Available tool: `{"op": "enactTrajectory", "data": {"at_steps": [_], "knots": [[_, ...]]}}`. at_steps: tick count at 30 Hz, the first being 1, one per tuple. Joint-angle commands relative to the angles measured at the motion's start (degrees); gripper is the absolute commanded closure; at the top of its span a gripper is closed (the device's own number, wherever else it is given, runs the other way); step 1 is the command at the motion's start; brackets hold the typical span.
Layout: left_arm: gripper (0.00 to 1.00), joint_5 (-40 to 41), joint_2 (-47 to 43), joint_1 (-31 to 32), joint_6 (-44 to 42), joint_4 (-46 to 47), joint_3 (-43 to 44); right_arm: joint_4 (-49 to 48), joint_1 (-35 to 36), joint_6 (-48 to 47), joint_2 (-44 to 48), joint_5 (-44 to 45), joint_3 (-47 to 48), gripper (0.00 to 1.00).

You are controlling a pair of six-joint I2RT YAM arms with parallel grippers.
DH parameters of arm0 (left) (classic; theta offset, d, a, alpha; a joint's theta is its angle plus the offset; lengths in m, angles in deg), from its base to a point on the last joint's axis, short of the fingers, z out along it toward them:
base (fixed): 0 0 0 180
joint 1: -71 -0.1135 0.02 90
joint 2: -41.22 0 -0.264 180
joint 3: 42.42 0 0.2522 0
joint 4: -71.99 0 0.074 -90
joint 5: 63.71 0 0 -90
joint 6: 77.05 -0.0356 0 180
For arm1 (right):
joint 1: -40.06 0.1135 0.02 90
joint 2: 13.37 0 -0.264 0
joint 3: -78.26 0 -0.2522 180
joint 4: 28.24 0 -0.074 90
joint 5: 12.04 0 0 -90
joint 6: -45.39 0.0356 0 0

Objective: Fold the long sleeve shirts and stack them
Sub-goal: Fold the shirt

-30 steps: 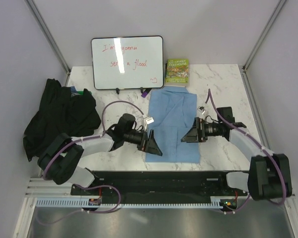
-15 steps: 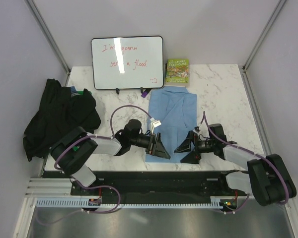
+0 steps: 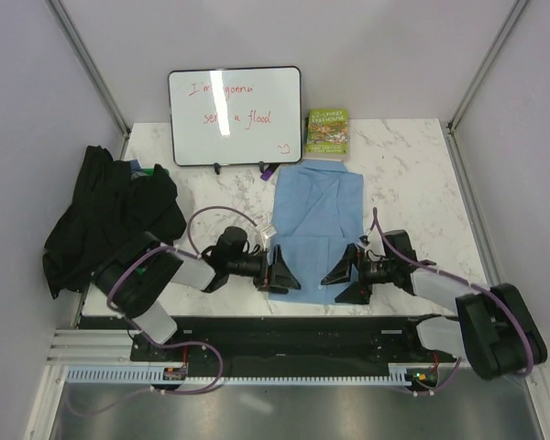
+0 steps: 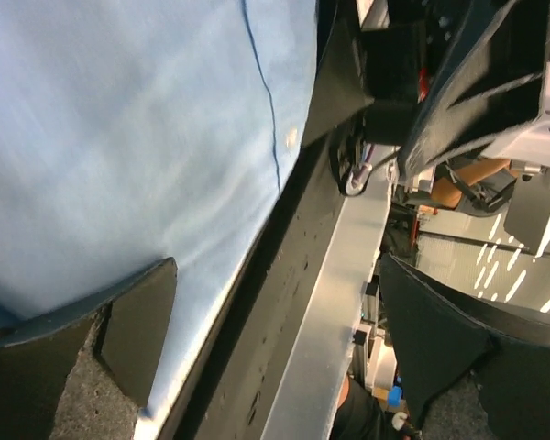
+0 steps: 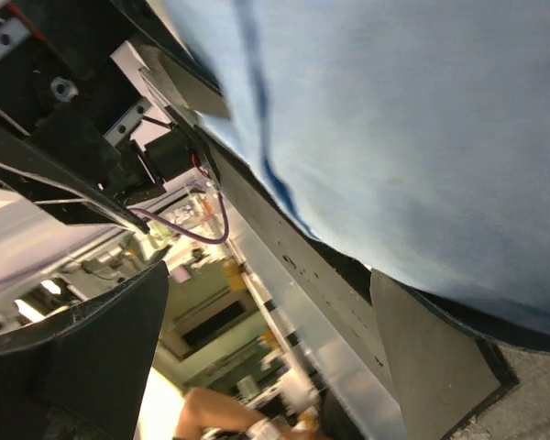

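The light blue long sleeve shirt [image 3: 317, 220] lies folded into a tall rectangle in the middle of the table. The black long sleeve shirt [image 3: 110, 220] sits in a crumpled heap at the left. My left gripper [image 3: 280, 273] is low at the blue shirt's near left corner, open. In the left wrist view one finger [image 4: 133, 335] rests against the blue cloth [image 4: 137, 147] and the other hangs past the table's edge. My right gripper [image 3: 346, 276] stands open at the near right corner. Its view shows the blue hem [image 5: 412, 137] above its spread fingers [image 5: 431, 362].
A whiteboard [image 3: 235, 115] with red writing stands at the back, a green-covered book [image 3: 327, 131] beside it. The black base rail [image 3: 293, 335] runs along the near edge, just below both grippers. Bare marble table [image 3: 412, 174] lies right of the blue shirt.
Both grippers have dropped lower at the shirt's near end. The right one also moved toward the near edge, the left one barely shifted sideways. Both stayed open.
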Motion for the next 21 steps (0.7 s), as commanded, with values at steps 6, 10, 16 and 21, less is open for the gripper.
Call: {"op": "enactTrajectory", "data": {"at_steps": [6,10,16,21], "knots": [[0.00,4.23,-17.69,7.06,-9.65,-2.50,-1.87,-12.97,4.04,3.80,16.35,4.00,-3.25,0.02],[0.00,7.23,-11.47,9.35,-6.57,5.40,-2.93,-21.92,5.61,7.32,10.40,6.82,-4.49,0.02],[0.01,14.76,-3.48,12.70,-5.52,8.34,-1.26,-24.35,9.23,11.29,4.05,11.12,-4.58,0.02],[0.01,17.43,2.96,10.59,-1.82,6.66,-1.70,-16.77,7.12,9.62,0.97,14.73,-6.25,0.02]]}}
